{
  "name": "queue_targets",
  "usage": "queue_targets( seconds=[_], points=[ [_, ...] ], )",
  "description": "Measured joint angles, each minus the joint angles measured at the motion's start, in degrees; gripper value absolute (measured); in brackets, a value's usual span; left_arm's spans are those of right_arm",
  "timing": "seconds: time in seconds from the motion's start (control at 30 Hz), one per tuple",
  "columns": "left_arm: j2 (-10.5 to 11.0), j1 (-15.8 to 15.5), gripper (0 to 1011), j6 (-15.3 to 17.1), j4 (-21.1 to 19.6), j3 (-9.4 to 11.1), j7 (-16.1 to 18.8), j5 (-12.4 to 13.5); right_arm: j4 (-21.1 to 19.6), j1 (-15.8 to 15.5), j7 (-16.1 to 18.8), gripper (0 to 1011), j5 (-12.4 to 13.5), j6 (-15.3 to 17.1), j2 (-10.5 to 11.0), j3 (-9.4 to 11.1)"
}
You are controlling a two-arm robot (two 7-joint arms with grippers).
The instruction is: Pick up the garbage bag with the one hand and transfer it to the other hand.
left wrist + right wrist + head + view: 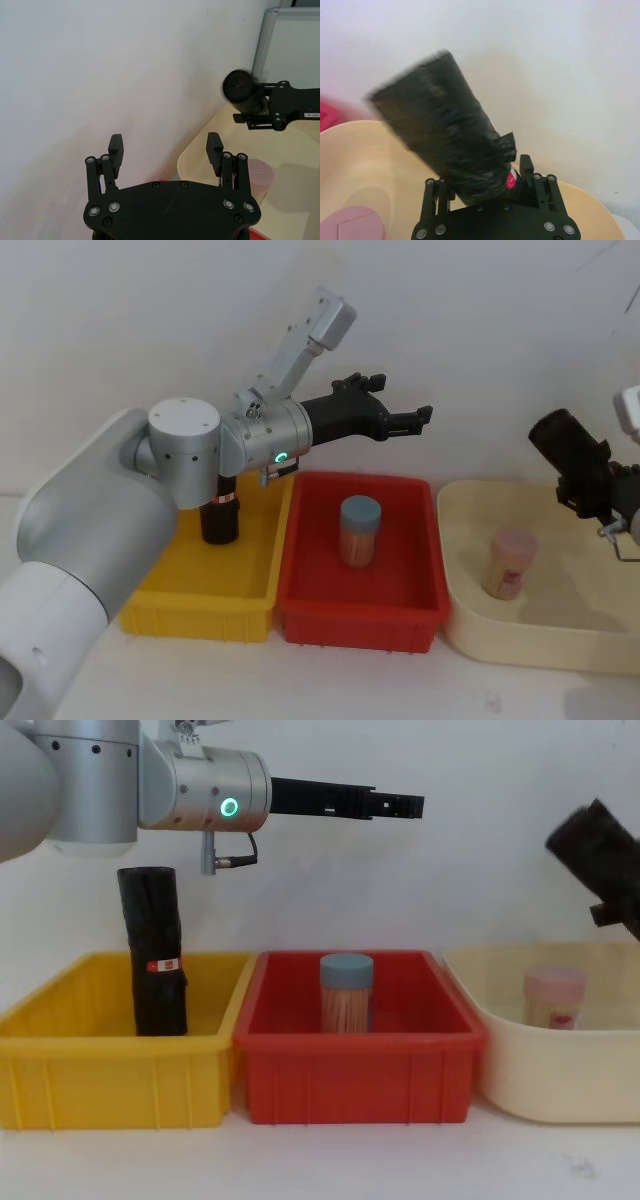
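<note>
Head view: I saw the left gripper (415, 420) held out level above the back edge of the red bin (420, 580), its fingers (115, 149) spread apart with nothing between them, green ring light on. At the right edge, the right gripper (592, 495) was clamped on the lower end of the garbage bag (568, 448), which hung tilted in the air over the cream tub (470, 630), wide top pointing up and toward the left arm. The two grippers sat well apart. A slimmer black roll (152, 950) with a red-and-white sticker stood upright in the yellow bin (110, 1090). A blue-lidded jar (360, 530) stood in the red bin; a pink-lidded jar (510, 562) stood in the cream tub. All three containers sat side by side on the counter (350, 680).
</note>
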Motion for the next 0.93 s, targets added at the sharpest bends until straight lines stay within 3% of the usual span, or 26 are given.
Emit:
queue_targets(
  seconds=[0.13, 0.33, 0.93],
  points=[
    [0.0, 0.0, 1002, 0.0, 0.0, 0.0, 0.0, 0.0, -1.05, -0.61, 0.7, 856, 0.05, 0.84, 0.56, 0.06],
    [0.0, 0.0, 1001, 0.0, 0.0, 0.0, 0.0, 0.0, -1.92, -1.14, 1.21, 993, 0.1, 1.45, 0.97, 0.09],
    [0.0, 0.0, 1002, 0.0, 0.0, 0.0, 0.0, 0.0, -3.04, -1.85, 1.98, 1001, 0.22, 2.44, 1.6, 0.18]
  ],
)
